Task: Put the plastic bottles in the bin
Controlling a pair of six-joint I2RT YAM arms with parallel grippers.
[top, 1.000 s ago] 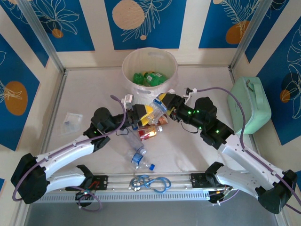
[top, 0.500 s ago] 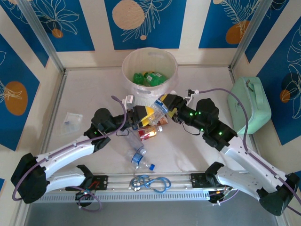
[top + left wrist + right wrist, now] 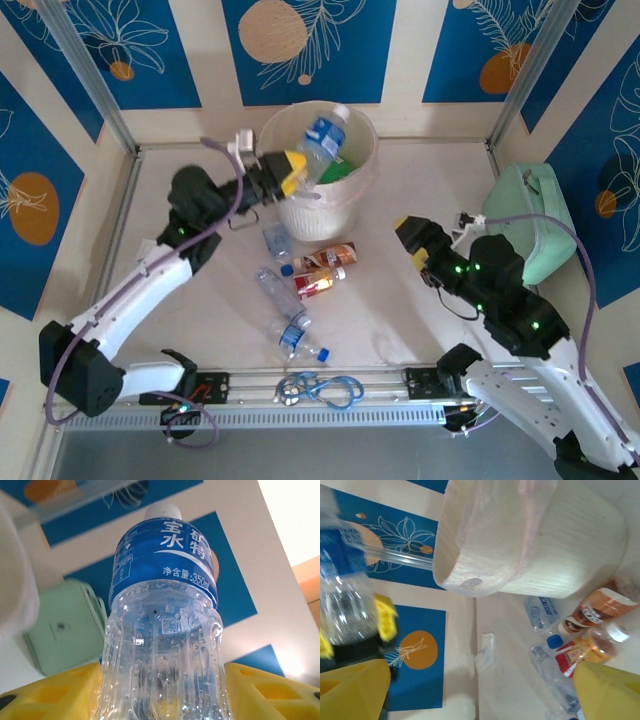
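My left gripper is raised at the near-left rim of the white bin, shut on a clear bottle with a blue label that tilts over the opening. In the left wrist view this bottle stands between the yellow fingers. Green bottles lie inside the bin. Several bottles lie on the table in front of it: a clear one, a brown-labelled one, a red-labelled one. My right gripper is open and empty, off to their right. In the right wrist view its fingers frame the bin.
A mint-green case sits at the right wall. A small plastic bag lies at the left, and a blue cable loop rests by the arm bases. Two more clear bottles lie near the front.
The right gripper opened, let go of the clear bottle and drew back to the right. The left arm lifted that bottle up to the bin's rim.
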